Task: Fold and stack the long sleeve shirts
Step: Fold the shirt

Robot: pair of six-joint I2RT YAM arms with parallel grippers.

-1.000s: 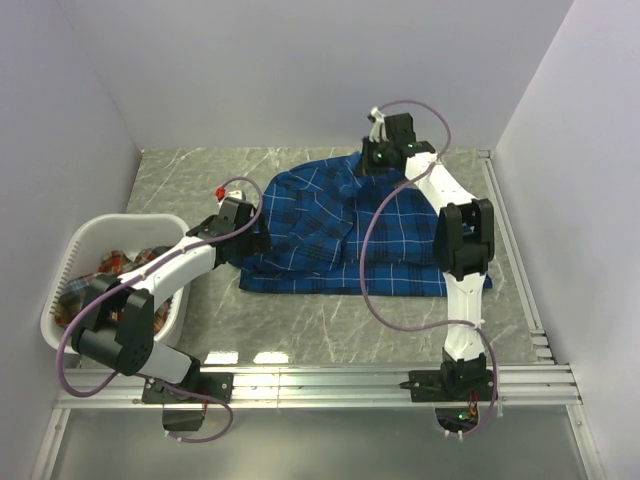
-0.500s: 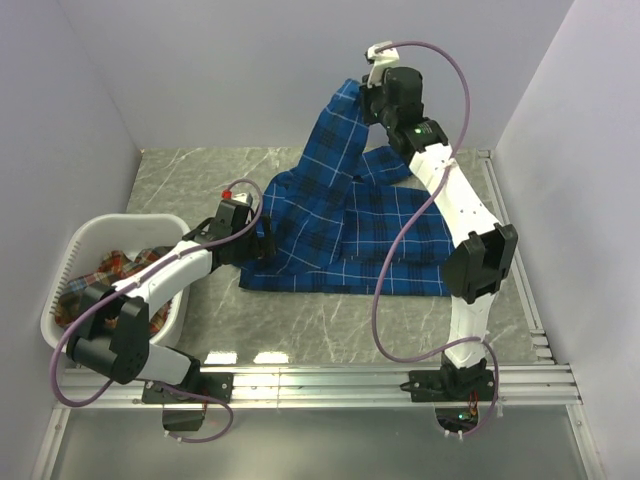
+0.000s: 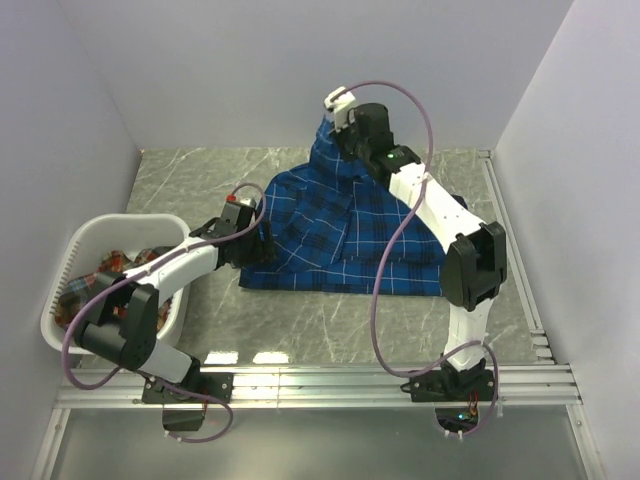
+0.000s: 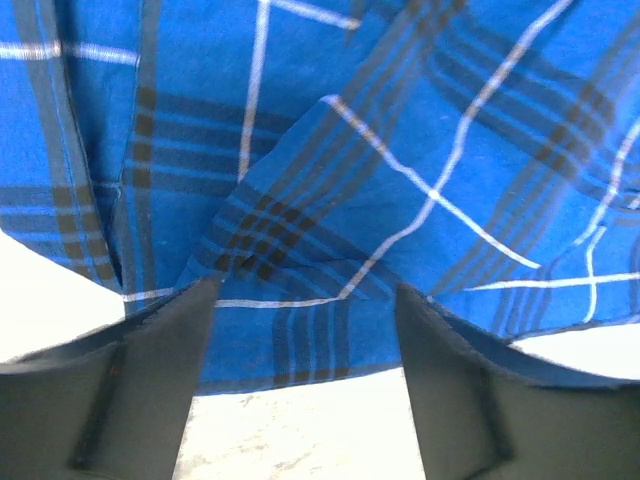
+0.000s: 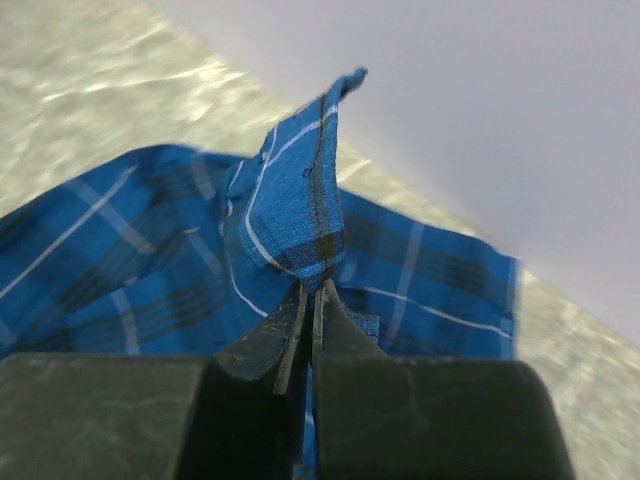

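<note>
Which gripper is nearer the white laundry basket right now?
Left. The left gripper is at the blue shirt's left edge, just right of the basket; the right gripper pinches raised shirt fabric at the table's far side.

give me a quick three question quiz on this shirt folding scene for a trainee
1. True or false: the right gripper is shut on a raised fold of the blue shirt.
2. Fill in: the left gripper has its jaws ____, one on each side of the blue shirt's hem.
3. Where does the red shirt lie?
A. in the basket
B. in the left gripper
C. on top of the blue shirt

Key: 1 true; 2 open; 3 A
</note>
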